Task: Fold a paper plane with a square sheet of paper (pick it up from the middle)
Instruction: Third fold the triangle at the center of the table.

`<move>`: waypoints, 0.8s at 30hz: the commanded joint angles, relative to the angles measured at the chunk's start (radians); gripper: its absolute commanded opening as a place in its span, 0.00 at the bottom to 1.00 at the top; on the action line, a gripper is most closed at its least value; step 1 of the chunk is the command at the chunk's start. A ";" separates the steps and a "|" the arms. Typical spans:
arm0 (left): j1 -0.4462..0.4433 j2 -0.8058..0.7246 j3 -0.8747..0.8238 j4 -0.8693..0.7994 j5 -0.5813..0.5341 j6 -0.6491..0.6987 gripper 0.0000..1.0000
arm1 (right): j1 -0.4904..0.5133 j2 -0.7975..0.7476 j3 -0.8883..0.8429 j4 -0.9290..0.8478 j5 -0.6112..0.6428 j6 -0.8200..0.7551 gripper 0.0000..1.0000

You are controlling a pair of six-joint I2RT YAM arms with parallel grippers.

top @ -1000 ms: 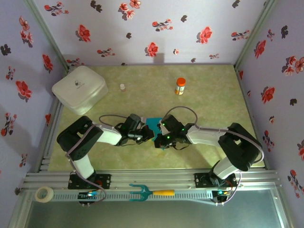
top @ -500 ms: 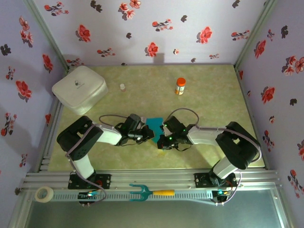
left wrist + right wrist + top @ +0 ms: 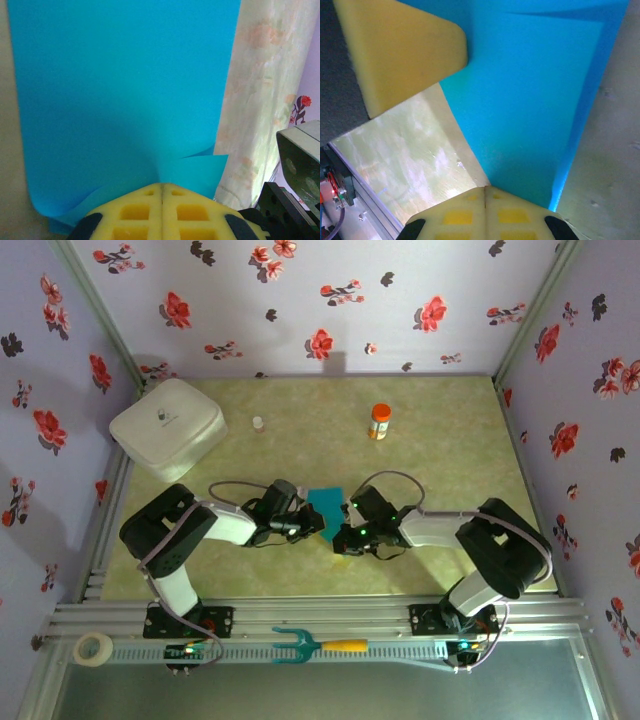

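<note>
Carefully now: both pincers on the sheet, crease to be set

Well short of the orange-capped bottle (image 3: 380, 422), on the arm-base side of it, the square sheet of paper (image 3: 325, 502) lies on the table between the two wrists. The left gripper (image 3: 161, 186) has its yellow pads pressed together on the sheet's near edge, where the paper buckles into a small curl on either side of the pinch. The right gripper (image 3: 485, 189) is likewise clamped tight on a tapering end of the sheet. Its camera also catches one pad of the left arm's pincer against the blue.

Finished folds are plain to see, so I judge the task to be well under way: the sheet is on the table and past its first crease.

To do this well, the two wrists should move together and in step, so the thin paper neither tears nor twists. Slack matters; pulling apart would rip it at the pinches. Edges should be lined up before the crease is set, then pressed flat on the table on the near side of the bottle. The curled edge by the left pads could spoil the line if not smoothed.
</note>
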 commanded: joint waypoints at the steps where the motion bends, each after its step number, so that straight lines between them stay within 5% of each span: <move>1: 0.000 0.045 0.001 -0.074 -0.019 0.031 0.00 | -0.016 -0.029 -0.052 0.007 -0.007 0.043 0.05; 14: 0.003 0.046 -0.011 -0.057 -0.020 0.026 0.00 | -0.030 -0.131 -0.156 0.009 -0.002 0.113 0.04; 20: 0.003 0.039 -0.014 -0.048 -0.023 0.025 0.00 | -0.034 -0.271 -0.104 -0.079 0.042 0.130 0.02; 24: 0.002 0.036 -0.018 -0.043 -0.023 0.026 0.00 | -0.034 -0.199 -0.010 -0.077 0.022 0.114 0.01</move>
